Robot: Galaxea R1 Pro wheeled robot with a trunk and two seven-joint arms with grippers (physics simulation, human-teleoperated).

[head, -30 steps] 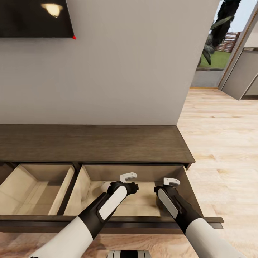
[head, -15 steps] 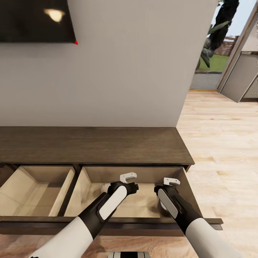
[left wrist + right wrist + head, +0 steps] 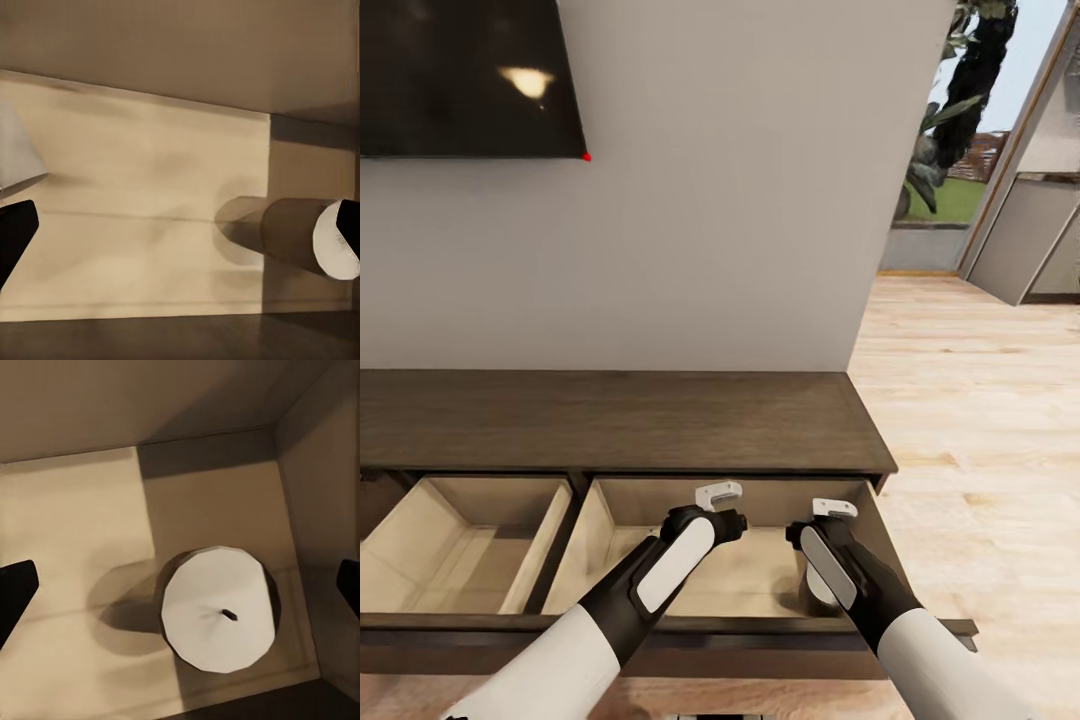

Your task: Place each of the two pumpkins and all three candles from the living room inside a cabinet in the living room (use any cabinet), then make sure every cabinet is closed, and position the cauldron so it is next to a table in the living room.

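The cabinet (image 3: 620, 420) is a low dark-brown unit against the wall, with two drawers pulled out. Both my arms reach down into the right drawer (image 3: 760, 497). A grey-beige candle (image 3: 217, 611) stands upright in that drawer's corner, its pale top and wick facing the right wrist camera. My right gripper (image 3: 180, 585) is open above it, fingertips wide apart and off the candle. My left gripper (image 3: 180, 225) is open too, over the bare drawer floor, with a candle (image 3: 296, 234) to one side. A pale object (image 3: 15, 150) is cut off at the other edge. Pumpkins, cauldron and table are out of view.
The left drawer (image 3: 470, 545) stands open with nothing visible in it. The drawers' dark front rail (image 3: 660, 635) runs just before my arms. A black screen (image 3: 460, 75) hangs on the grey wall. Light wood floor (image 3: 980, 420) opens to the right toward a glass doorway (image 3: 950, 150).
The whole head view has shifted, with the screen and cabinet lower in the picture. Both arms have stayed over the right drawer, hardly moving relative to it.
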